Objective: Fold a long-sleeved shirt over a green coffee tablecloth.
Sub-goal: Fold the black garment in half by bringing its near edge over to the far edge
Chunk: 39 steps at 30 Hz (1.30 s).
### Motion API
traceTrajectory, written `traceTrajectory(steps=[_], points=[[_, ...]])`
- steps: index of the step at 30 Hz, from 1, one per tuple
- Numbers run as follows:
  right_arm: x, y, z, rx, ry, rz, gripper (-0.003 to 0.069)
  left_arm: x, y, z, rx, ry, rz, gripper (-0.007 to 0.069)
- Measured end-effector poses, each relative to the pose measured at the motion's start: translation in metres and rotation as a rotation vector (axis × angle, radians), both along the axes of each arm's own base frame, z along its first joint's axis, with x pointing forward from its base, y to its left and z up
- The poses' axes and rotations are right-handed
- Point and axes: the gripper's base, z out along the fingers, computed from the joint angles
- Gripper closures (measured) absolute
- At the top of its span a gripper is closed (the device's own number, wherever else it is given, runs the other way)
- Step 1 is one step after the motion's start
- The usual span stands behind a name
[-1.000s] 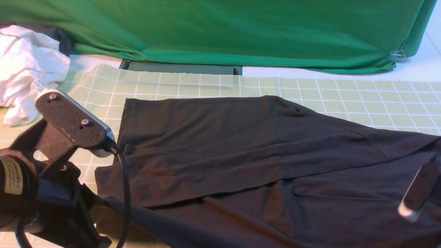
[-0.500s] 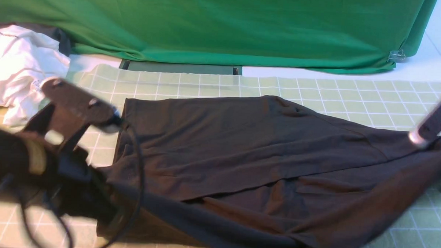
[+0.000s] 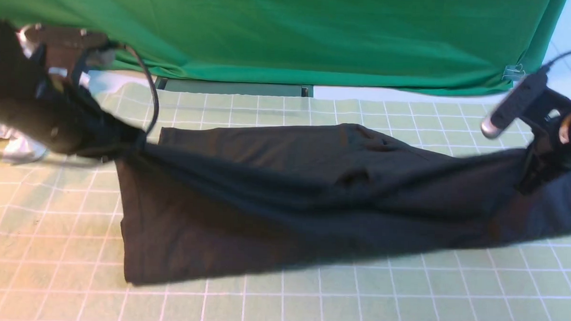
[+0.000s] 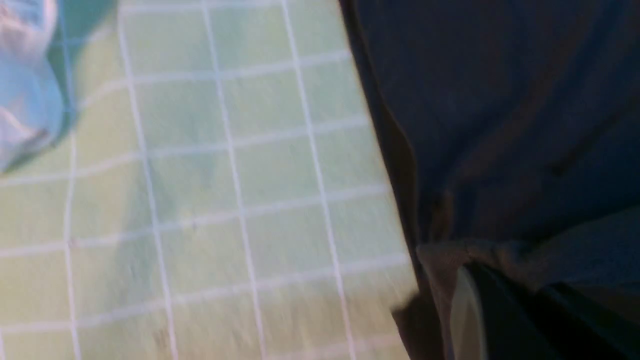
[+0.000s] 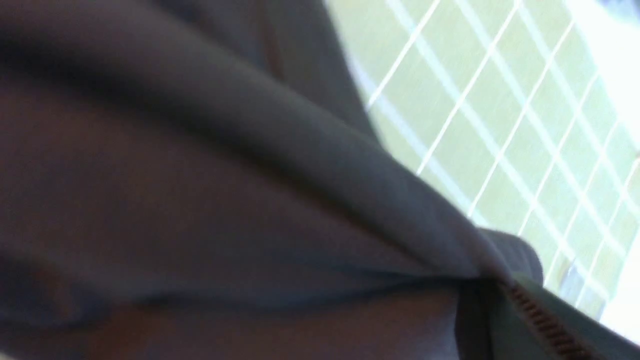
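The black long-sleeved shirt lies across the mint-green gridded tablecloth. Its raised fold sags between both arms. My left gripper is shut on the shirt's left end, held above the cloth. At the other end my right gripper is shut on bunched fabric. The left wrist view shows the dark shirt gathered at the left gripper, beside bare tablecloth. In the right wrist view the shirt covers most of the frame and runs into the right gripper. No neck label shows.
A plain deep-green cloth hangs along the back, with a metal clip at its right end. A crumpled white garment lies at the far left, mostly behind my left arm. A dark slot sits at the tablecloth's far edge.
Both grippers have moved away from the front edge, carrying the shirt's near edge up and over its body. The shirt now stretches between them.
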Motion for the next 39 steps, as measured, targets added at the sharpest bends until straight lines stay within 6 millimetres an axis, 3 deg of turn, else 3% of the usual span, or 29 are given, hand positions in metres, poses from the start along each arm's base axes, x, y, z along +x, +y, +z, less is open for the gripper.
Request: traceTrajectory(steps=[10,19,21,24,27,29,30,32,35,39], points=[[0.048,0.005,-0.02,0.002,0.0,-0.001,0.0636,0.08,0.017,-0.01,0.011,-0.051,0.052,0.0646],[0.072,0.0,-0.028,0.101,-0.032,-0.114,0.0625,0.12,0.017,-0.033,-0.005,-0.098,0.079,0.064],[0.074,-0.001,-0.026,0.124,-0.043,-0.14,0.0604,0.124,0.017,-0.036,-0.006,-0.111,0.084,0.0627],[0.077,-0.001,-0.019,0.147,-0.062,-0.167,0.0512,0.126,0.018,-0.036,-0.011,-0.131,0.093,0.0582],[0.08,-0.002,-0.01,0.189,-0.059,-0.232,0.0396,0.126,0.018,-0.035,-0.007,-0.131,0.095,0.0487],[0.08,-0.002,-0.003,0.239,-0.034,-0.291,0.0372,0.125,0.019,-0.034,-0.005,-0.11,0.096,0.0422],[0.081,-0.001,0.002,0.262,-0.027,-0.307,0.038,0.124,0.019,-0.032,-0.012,-0.102,0.099,0.0395],[0.079,0.008,0.012,0.369,0.069,-0.313,0.0496,0.12,0.018,-0.025,-0.017,-0.071,0.096,0.0337],[0.074,0.031,0.022,0.515,0.187,-0.183,0.0616,0.111,0.016,-0.01,-0.027,-0.063,0.074,0.0316],[0.067,0.084,0.031,0.647,0.238,0.05,0.0646,0.095,0.008,0.019,-0.079,-0.087,0.039,0.0363]])
